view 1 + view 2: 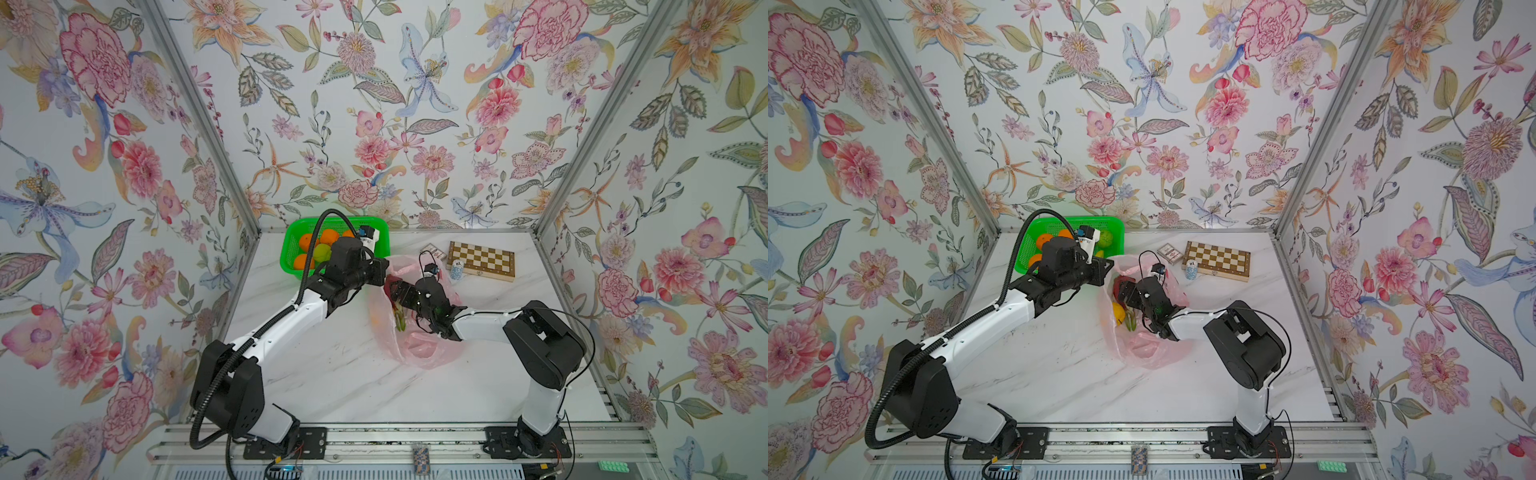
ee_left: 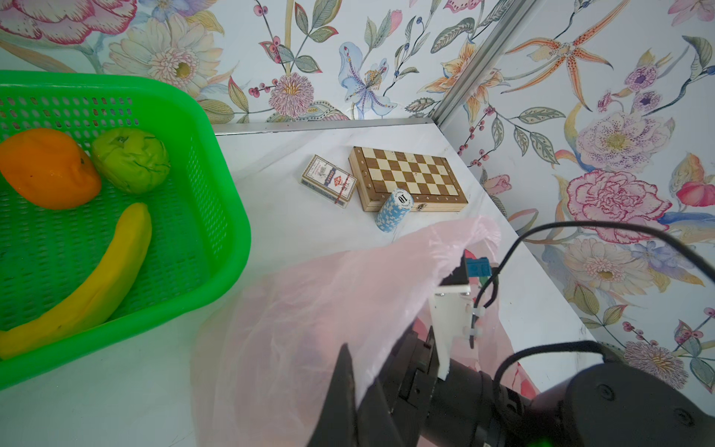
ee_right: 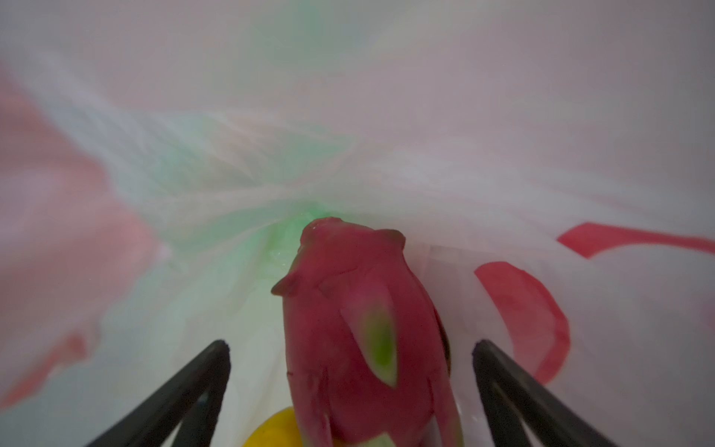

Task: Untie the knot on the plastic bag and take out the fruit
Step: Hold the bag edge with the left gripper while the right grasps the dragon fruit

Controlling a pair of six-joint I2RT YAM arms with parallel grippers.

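Note:
The pink plastic bag (image 1: 419, 349) (image 1: 1142, 349) lies in the middle of the table with its mouth held open; no knot shows. My left gripper (image 1: 384, 270) (image 2: 360, 371) is shut on the bag's far rim and holds the film (image 2: 309, 309) up. Inside the bag, my right gripper (image 1: 392, 291) (image 3: 350, 344) is open, one finger on each side of the red-magenta dragon fruit (image 3: 348, 309) without touching it. A yellow fruit (image 1: 1118, 312) (image 3: 278, 429) lies beside the dragon fruit in the bag.
The green basket (image 1: 291, 257) (image 2: 232, 232) stands at the back left, right behind the bag, holding oranges (image 2: 46, 170), a green fruit (image 2: 131, 160) and a banana (image 2: 96, 282). At the back right lie a chessboard (image 1: 482, 259), a card deck (image 1: 432, 250) and a chip stack (image 1: 456, 270).

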